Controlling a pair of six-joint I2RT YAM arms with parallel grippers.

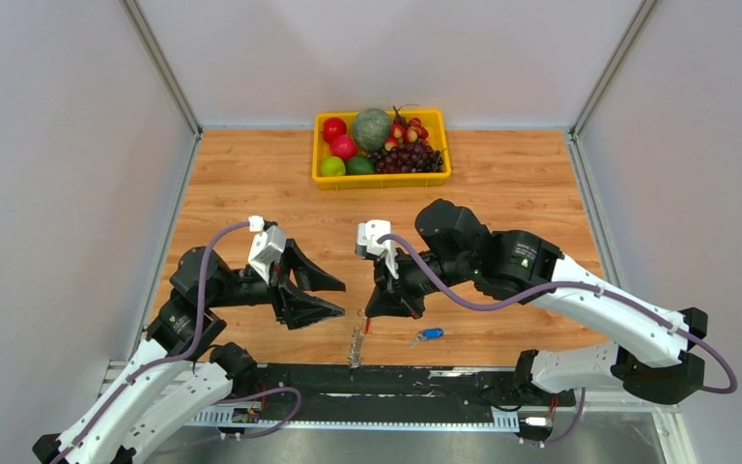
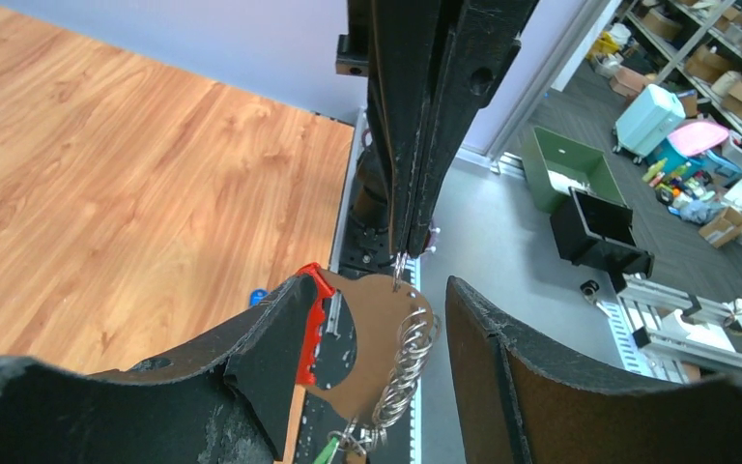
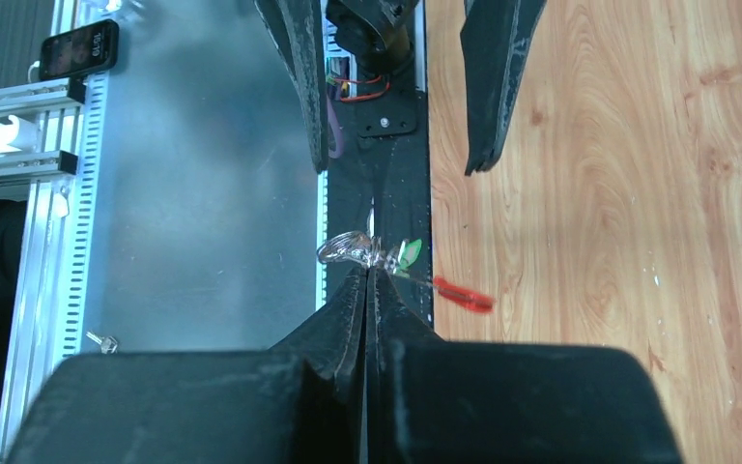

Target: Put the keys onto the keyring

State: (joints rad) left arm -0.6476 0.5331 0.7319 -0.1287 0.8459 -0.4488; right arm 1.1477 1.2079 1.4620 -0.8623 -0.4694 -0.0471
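My right pincer [image 3: 365, 278] was squeezed tight on the keyring [image 3: 346, 249]. It held the thin silver ring right at its tips. From the top camera, the keyring hung down from that pincer, close to the front edge of the table [image 1: 251, 184].

My left pincer [image 1: 342, 299] was part open and held nothing. It pointed across at the right pincer, and the two were near each other. In the left wrist camera, a shiny string of little rings hung down in the gap between its two fingers.

A flat brown tag with a red edge hung on the keyring. Its flat brown part pointed toward the ring.

The blue key [image 1: 431, 333] lay flat on the table, a little to the right of the right pincer. No pincer touched it.

Far back on the table sat a yellow basket [image 1: 382, 180] full of fruit [image 1: 371, 129], well apart from both arms.
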